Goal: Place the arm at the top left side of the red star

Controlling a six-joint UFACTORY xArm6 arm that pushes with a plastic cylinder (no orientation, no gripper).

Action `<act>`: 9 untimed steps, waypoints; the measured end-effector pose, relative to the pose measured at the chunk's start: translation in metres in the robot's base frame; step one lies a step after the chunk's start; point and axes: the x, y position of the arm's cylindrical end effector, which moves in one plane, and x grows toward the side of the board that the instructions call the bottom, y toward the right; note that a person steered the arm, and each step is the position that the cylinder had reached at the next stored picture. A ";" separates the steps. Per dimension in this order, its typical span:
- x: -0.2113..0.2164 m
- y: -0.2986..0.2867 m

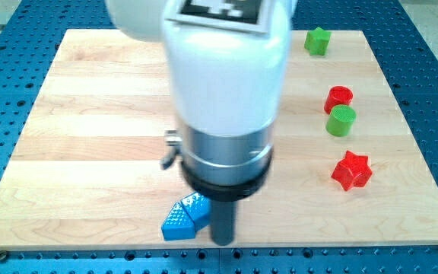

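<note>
1. The red star is lying on the wooden board toward the view's right, in the nearer half, well clear of the board's edge.
2. My tip is sitting near the board's bottom edge, around the middle, so the star is lying to the right of it and a little farther up the view, well apart from it.
3. The rod is carrying nothing; it has no jaws, and its end is resting just beside two blue blocks to its left in the view, possibly touching them.
4. Judging from this, the target spot, up and left of the star, is calling for a travel rightward and slightly upward over bare wood.
5. A green cylinder and a red cylinder are standing above the star, near that spot.
6. A green star is sitting far off at the top right.
</note>
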 end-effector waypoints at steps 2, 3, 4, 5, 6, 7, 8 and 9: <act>-0.003 0.116; -0.002 0.137; -0.002 0.137; -0.002 0.138; 0.000 0.138; -0.002 0.103; -0.044 0.049; -0.099 0.060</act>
